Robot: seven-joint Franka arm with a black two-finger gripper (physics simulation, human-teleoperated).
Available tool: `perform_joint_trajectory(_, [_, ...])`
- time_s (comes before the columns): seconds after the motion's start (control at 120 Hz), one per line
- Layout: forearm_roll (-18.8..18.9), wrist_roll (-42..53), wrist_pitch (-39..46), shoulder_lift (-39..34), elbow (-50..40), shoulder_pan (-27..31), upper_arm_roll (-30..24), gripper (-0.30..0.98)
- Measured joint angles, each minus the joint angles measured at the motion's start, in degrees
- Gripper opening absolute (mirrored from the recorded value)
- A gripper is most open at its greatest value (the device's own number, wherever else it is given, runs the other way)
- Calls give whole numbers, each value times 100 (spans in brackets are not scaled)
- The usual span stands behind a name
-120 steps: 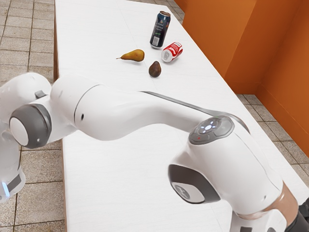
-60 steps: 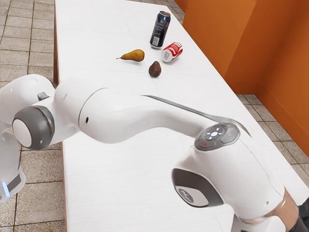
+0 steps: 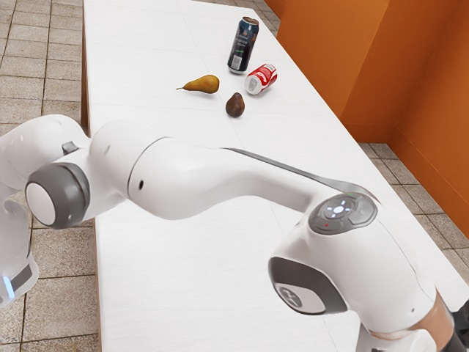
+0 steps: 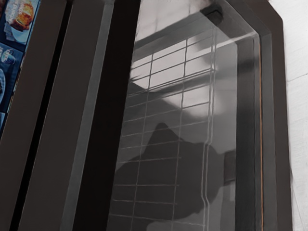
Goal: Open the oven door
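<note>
Wrist view: oven door under the hand, likely lining up for a handle

Landmark for these notes: the smoky glass pane (image 4: pixel 163 110) with thin wire-rack lines behind it. It belongs to the oven door, my target. Dark brown frame (image 4: pixel 281 144) borders one long edge; beyond that, white bench (image 4: pixel 298 96). Past the opposite long edge run brown-grey bars (image 4: pixel 72 115), roughly parallel to the pane; farther out from it, blue printed food pictures (image 4: pixel 9 91). Shut or slightly ajar: can't tell. Exterior view: white jointed robot arm (image 3: pixel 220 183) reaches over the bench, presumably toward the pane.

Step in hand, as I judge it: find the graspable edge and settle on it. One of the bars beside the pane may be the handle; which one stands proud is unclear. Work there, off the glass. Square up across the handle's length, come in slowly, seat fully before closing. Then pull lightly away from the pane, follow the hinge's arc and turn the wrist with the door. A straight tug could slip off or drag the oven along the bench. Dark shape on the pane (image 4: pixel 168 173) looks like reflection or shadow; don't steer by it.

Fingers: spread, hold and contact all unknown; can't tell.
</note>
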Motion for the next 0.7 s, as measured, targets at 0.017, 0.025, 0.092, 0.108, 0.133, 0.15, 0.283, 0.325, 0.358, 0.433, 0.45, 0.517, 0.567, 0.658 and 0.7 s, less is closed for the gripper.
perform_joint_trajectory(0.017, [-6,-1,-21,-5,0,-1,-7,69])
perform_joint_trajectory(0.025, [-9,-2,-31,-8,0,-1,-9,69])
perform_joint_trajectory(0.092, [-40,-13,-128,-29,-1,-12,-20,69])
perform_joint_trajectory(0.108, [-47,-17,-153,-33,0,-16,-21,69])
perform_joint_trajectory(0.133, [-58,-24,-192,-39,0,-20,-24,69])
perform_joint_trajectory(0.15, [-68,-29,-218,-42,1,-22,-26,69])
perform_joint_trajectory(0.283, [-129,-83,-455,-81,1,-27,-31,69])
perform_joint_trajectory(0.325, [-148,-103,-563,-123,-2,-63,-18,68])
perform_joint_trajectory(0.358, [-154,-119,-653,-201,-64,-107,-12,67])
perform_joint_trajectory(0.433, [-145,-152,-842,-438,-331,-255,5,67])
perform_joint_trajectory(0.45, [-141,-159,-876,-489,-406,-286,7,68])
perform_joint_trajectory(0.517, [-130,-186,-983,-709,-778,-411,10,68])
perform_joint_trajectory(0.567, [-123,-210,-1037,-828,-1019,-499,8,68])
perform_joint_trajectory(0.658, [4,-281,-1095,-1237,-1725,-835,-9,64])
perform_joint_trajectory(0.7, [164,-332,-1116,-1594,-2165,-1111,-112,65])
